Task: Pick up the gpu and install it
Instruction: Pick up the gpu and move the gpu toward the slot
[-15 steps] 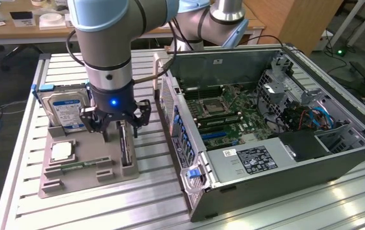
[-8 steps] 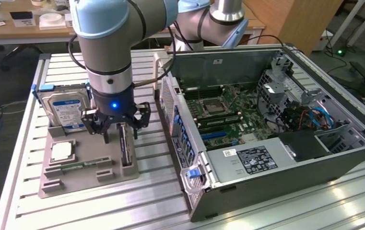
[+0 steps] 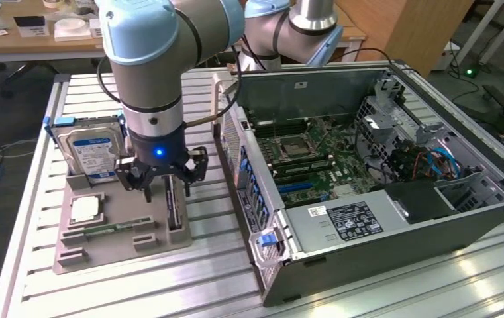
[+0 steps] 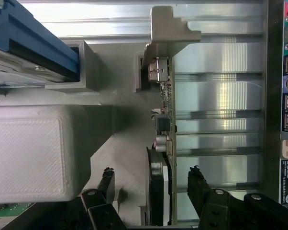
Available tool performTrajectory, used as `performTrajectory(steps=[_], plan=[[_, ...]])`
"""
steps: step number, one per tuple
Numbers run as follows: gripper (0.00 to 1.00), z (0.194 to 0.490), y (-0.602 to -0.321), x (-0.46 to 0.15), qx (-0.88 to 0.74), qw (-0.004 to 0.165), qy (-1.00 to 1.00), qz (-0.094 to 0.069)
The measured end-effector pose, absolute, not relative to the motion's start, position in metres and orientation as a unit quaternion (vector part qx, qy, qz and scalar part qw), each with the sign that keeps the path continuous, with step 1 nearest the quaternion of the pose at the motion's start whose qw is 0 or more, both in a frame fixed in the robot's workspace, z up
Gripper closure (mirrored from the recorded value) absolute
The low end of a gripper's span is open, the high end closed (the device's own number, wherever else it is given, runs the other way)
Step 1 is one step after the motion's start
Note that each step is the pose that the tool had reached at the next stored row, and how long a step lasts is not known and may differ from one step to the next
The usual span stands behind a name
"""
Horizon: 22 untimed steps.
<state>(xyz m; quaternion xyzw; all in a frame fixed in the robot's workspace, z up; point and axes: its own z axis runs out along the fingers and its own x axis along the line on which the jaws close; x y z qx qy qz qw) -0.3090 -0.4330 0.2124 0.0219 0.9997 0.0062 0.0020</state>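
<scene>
On the bench, the gpu stands on edge in a grey holder's slot. A lopsided squeeze could tilt or jam it there, since the card sits nearer one finger. The tool straddles it, fingers apart, neither touching; the open case stands just beside.

Silver-grey arm with pale blue joint caps, a black cable, a blue wrist light and black claw.

2 open gaps flank the gpu; hard drive and case crowd either side.
</scene>
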Motion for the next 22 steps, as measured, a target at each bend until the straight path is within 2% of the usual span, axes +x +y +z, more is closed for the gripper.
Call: performTrajectory(steps=[8,9,14,16,17,22], plan=[[0.29,0.2120,-0.4330,-0.3077,0.022,0.002,1.000,0.006],[0.36,0.2120,-0.4330,-0.3074,0.022,0.002,1.000,0.006],[0.36,0.2116,-0.4330,-0.3063,0.022,0.002,1.000,0.006],[0.38,0.2114,-0.4330,-0.3060,0.022,0.002,1.000,0.006],[0.44,0.2112,-0.4330,-0.3058,0.022,0.002,1.000,0.006],[0.46,0.2107,-0.4330,-0.3051,0.022,0.002,1.000,0.006]])
